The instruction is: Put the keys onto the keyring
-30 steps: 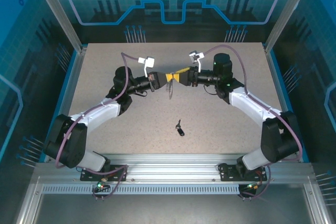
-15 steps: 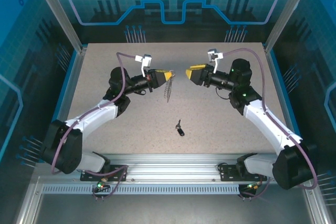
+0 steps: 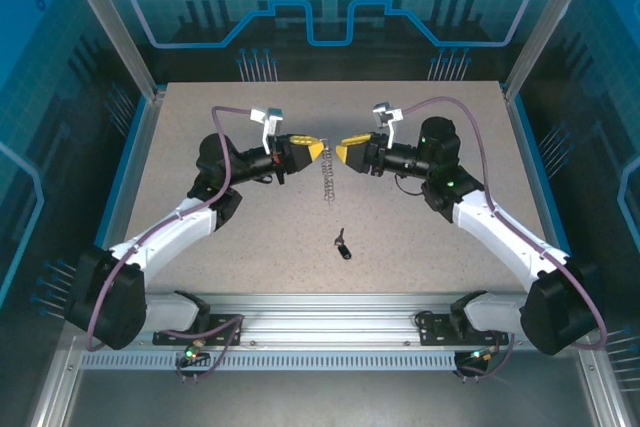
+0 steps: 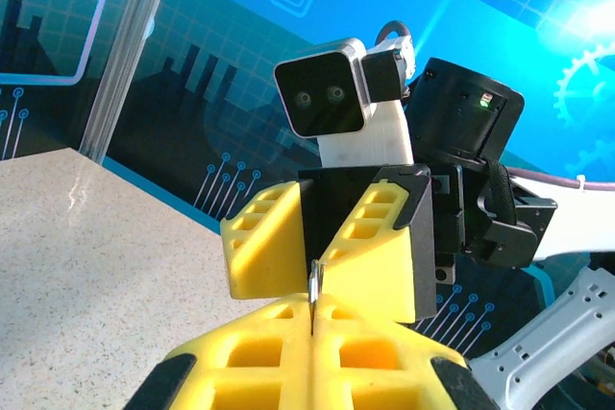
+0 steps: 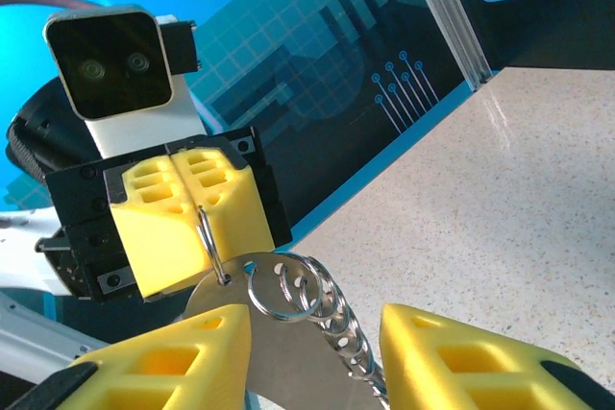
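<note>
Speckled surface (image 3: 250,247). Left gripper (image 3: 312,147) pinches keyring (image 3: 327,182); right gripper (image 3: 346,153) half open just short of it, holding nothing. Key (image 3: 343,244) lies at 6 o'clock. Risk: right gripper tugs keyring free.

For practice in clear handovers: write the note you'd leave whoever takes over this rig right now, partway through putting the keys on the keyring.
Left end effector: shut on the keyring, holding it above the table by a thin ring.
Right end effector: open, just short of the hanging keyring.
Key: lying on the table, apart from both end effectors.
Done: keyring lifted.
Left: pick up key, thread it on.
</note>
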